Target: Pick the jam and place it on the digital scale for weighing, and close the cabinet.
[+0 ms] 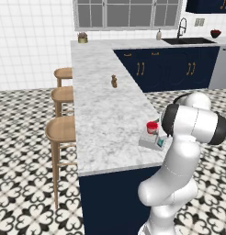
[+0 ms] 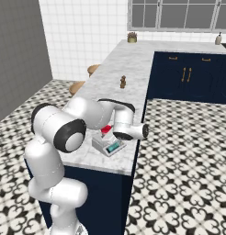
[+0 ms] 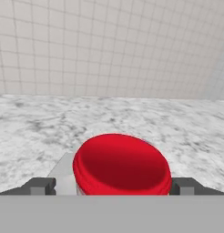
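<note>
The jam, a small jar with a red lid, stands upright on the light grey digital scale near the front right corner of the marble counter. In the hand view my gripper is open, one dark fingertip on each side of the lid, a small gap left of it. The scale's grey top shows under the jar. My forearm hides the hand in the left base view. The cabinet is out of the hand view.
A small brown pepper mill stands mid-counter. Three wooden stools line the counter's left side. Low navy counter cabinets, a sink with a black tap and a potted plant lie at the back.
</note>
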Robot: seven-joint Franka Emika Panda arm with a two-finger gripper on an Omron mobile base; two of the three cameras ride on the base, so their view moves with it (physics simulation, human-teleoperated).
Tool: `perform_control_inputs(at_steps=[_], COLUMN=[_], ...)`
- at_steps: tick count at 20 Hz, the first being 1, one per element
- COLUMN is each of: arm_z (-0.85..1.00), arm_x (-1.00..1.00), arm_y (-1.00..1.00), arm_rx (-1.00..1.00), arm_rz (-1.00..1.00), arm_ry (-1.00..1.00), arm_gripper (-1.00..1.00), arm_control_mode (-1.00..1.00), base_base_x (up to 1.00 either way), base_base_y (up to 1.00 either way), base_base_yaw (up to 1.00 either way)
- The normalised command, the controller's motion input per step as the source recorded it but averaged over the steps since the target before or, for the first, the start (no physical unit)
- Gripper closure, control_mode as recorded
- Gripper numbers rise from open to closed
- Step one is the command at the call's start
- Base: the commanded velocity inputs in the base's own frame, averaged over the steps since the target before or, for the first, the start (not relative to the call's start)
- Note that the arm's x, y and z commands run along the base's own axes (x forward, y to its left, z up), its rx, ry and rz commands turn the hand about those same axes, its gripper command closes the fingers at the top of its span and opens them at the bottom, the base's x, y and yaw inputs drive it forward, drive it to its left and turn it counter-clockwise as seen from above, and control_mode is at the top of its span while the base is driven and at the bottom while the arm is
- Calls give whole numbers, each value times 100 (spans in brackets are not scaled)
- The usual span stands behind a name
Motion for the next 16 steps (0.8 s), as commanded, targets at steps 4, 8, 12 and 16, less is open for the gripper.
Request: perform_control_inputs(at_steps=[4, 8, 12, 16], arm_z=[0, 0, 0, 3], arm_x=[0, 0, 0, -23], arm_y=[-4, -35, -52, -38], arm_rx=[0, 7, 13, 10], arm_rz=[0, 0, 0, 0], arm_ry=[-2, -1, -2, -13], arm_gripper=[-100, -100, -100, -100], arm_control_mode=[-100, -100, -100, -100], base_base_x=[0, 0, 0, 0], base_base_y=[0, 0, 0, 0], base_base_yaw=[0, 0, 0, 0])
